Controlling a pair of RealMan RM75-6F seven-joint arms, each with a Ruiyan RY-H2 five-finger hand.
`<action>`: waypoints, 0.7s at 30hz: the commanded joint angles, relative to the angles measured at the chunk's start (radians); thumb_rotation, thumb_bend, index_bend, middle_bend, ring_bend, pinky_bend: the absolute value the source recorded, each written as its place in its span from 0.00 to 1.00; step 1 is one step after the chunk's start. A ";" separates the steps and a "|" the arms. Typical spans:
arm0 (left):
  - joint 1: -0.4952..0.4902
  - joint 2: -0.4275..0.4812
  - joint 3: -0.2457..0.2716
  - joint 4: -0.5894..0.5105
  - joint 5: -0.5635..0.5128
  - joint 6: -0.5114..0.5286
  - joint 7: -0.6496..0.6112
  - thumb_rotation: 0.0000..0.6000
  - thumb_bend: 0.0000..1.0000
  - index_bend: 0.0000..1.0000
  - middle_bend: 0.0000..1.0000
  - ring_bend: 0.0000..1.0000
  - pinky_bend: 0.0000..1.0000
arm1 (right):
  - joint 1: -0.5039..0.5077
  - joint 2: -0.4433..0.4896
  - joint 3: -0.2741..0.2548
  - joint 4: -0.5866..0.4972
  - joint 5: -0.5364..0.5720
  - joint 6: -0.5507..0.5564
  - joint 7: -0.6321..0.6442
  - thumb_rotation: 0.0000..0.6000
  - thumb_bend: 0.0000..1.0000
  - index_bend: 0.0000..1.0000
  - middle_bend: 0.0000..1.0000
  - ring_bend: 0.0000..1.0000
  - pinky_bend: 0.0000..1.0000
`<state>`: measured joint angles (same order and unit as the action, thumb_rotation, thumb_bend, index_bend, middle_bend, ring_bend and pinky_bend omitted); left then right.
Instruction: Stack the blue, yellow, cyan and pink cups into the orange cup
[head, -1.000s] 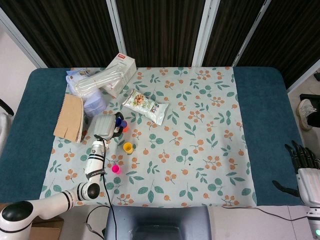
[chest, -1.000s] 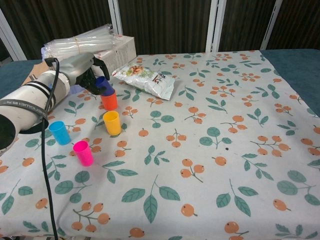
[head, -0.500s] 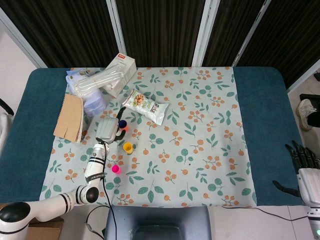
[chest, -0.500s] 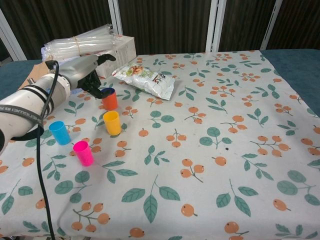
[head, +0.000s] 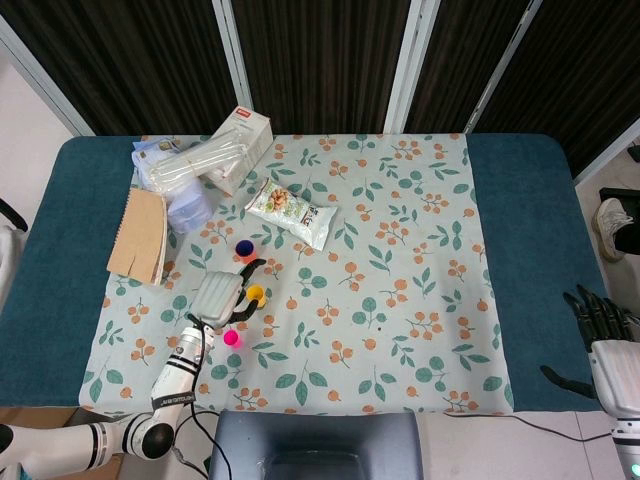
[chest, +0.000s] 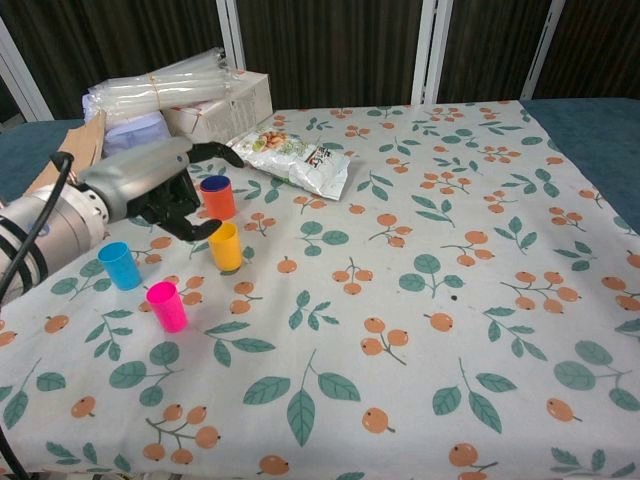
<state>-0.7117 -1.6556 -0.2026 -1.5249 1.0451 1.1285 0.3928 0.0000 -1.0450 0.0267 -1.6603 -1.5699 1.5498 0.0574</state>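
Your worktop carries a leaf-and-fruit cloth before dark curtains. Four upright stations: blue cup nested in orange cup, yellow cup, cyan cup, pink cup. Left hand spread, empty, beside the yellow cup; right hand spread, empty, off the worktop's edge.

orange cup with blue inside; yellow cup, cyan cup, pink cup.
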 joint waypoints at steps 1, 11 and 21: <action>0.000 -0.044 0.015 0.034 -0.024 -0.005 0.038 1.00 0.36 0.23 1.00 1.00 1.00 | -0.003 0.005 -0.003 0.002 -0.007 0.007 0.014 1.00 0.17 0.00 0.00 0.00 0.00; -0.009 -0.133 0.017 0.168 -0.028 -0.005 0.076 1.00 0.36 0.31 1.00 1.00 1.00 | -0.005 0.012 -0.004 0.005 -0.009 0.010 0.029 1.00 0.17 0.00 0.00 0.00 0.00; 0.000 -0.147 0.014 0.218 -0.011 -0.011 0.068 1.00 0.36 0.37 1.00 1.00 1.00 | -0.005 0.011 -0.003 0.006 -0.009 0.011 0.028 1.00 0.17 0.00 0.00 0.00 0.00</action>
<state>-0.7126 -1.8024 -0.1883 -1.3079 1.0333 1.1179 0.4619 -0.0054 -1.0342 0.0234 -1.6540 -1.5784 1.5608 0.0851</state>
